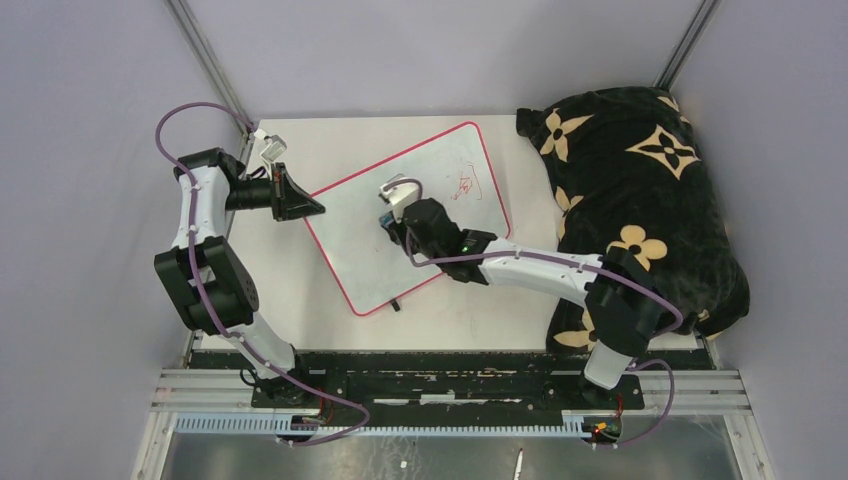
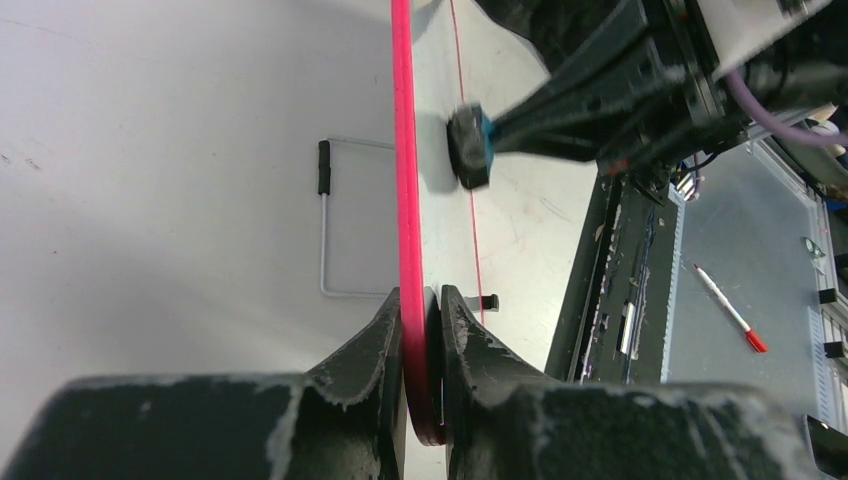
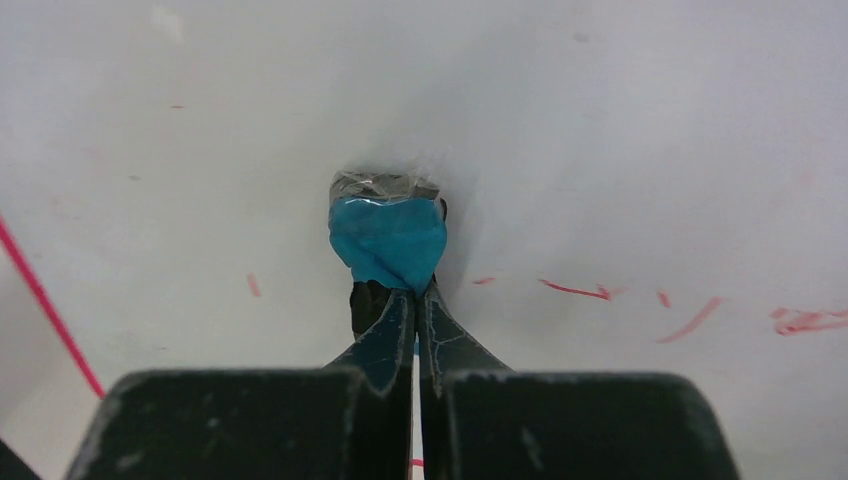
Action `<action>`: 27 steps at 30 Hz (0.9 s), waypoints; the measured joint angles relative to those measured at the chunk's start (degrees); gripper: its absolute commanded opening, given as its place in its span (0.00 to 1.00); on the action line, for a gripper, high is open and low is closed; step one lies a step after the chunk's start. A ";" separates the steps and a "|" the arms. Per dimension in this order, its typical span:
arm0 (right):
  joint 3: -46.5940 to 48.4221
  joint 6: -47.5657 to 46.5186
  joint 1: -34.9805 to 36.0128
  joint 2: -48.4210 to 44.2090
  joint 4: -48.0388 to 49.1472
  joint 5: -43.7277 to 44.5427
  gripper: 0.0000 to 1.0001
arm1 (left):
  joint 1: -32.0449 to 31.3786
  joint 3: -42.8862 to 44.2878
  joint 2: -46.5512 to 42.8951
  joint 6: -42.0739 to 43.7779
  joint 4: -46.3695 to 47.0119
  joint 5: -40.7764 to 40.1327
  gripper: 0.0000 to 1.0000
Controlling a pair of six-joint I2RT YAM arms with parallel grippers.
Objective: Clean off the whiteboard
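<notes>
The board's red rim is being pinched between the narrowly set fingers of the left gripper (image 2: 425, 300), at the corner nearest that arm. A small blue-backed eraser (image 3: 388, 240) is being clamped in the right gripper (image 3: 413, 295), whose jaws are nearly together, and its dark pad is being held against the whiteboard (image 1: 350, 215). The whiteboard is being kept skewed on the table (image 1: 290, 290) between the two arms, with its far corner close to a black patterned blanket (image 1: 640, 190).

Red scribbles (image 1: 466, 186) near that far corner are being left unwiped, well apart from the eraser, and fainter streaks are being shown beside the pad. Judged from here, the board is being held at one corner only, so a hard stroke could swivel it or pull it free. The eraser is being gripped by its blue back and could be twisted out. A long reach could drag the arm over the blanket.

The pad's face is being hidden by its blue back. Whether the pinched corner is being lifted off the table cannot be told, and the scribbles are too small to read.
</notes>
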 measured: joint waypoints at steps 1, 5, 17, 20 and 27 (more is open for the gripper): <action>-1.20 0.39 -1.20 -0.98 0.42 0.02 0.01 | -0.07 0.00 0.00 0.00 0.00 0.00 0.03; -4.02 1.31 -4.76 -3.74 1.01 1.25 0.01 | -0.09 0.00 0.02 -0.02 -0.02 0.00 0.03; -2.62 0.31 3.37 -0.63 1.95 2.97 0.01 | -0.04 -0.11 0.00 -0.02 -0.24 0.00 0.03; -1.18 -0.04 7.52 2.75 2.08 2.12 0.01 | -0.04 -0.11 0.00 -0.02 -0.26 0.00 0.03; 0.13 -0.57 9.99 5.64 1.77 2.01 0.01 | -0.04 -0.11 -0.04 -0.02 -0.07 -0.02 0.03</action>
